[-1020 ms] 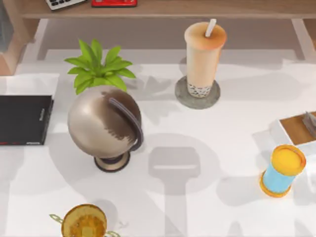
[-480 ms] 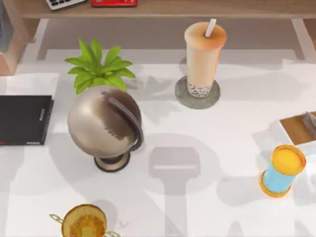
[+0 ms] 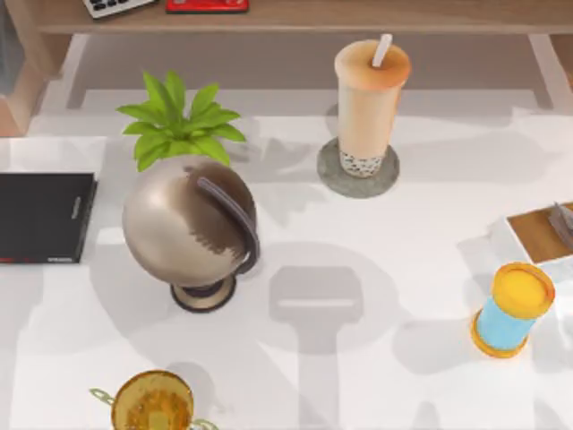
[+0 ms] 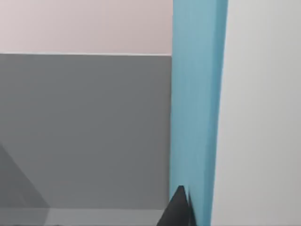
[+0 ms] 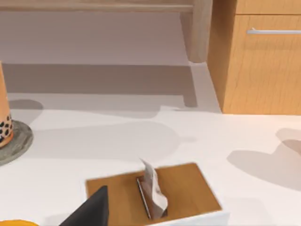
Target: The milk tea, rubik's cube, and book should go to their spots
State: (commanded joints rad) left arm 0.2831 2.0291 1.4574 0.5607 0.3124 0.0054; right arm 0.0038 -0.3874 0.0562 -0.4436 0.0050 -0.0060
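The milk tea (image 3: pixel 371 106) stands upright on the coaster (image 3: pixel 358 170) at the far middle of the table (image 3: pixel 385 269), so I judge this part of the task done; the cup sits inside the disc's rim, which is why it looks settled. The black slab (image 3: pixel 45 218) lies flat at the left edge with nothing on it, and I take it as the spot waiting for the book (image 4: pixel 197 113). In the left wrist view the book is a tall light-blue band very close to the camera, with one dark fingertip (image 4: pixel 178 209) of the left gripper touching its lower end; it seems to be held there, but I cannot tell if the claw is clenched on it. In the right wrist view a dark finger (image 5: pixel 91 212) of the right gripper hangs near a tissue box (image 5: pixel 155 195) at the right side of the table; I cannot tell if this claw is released or closed. A globe (image 3: pixel 188 224), a plant (image 3: pixel 175 121), a blue cylinder (image 3: pixel 510 309) and a gold trophy (image 3: pixel 152 403) stand around and must be avoided. I cannot locate the rubik's cube.
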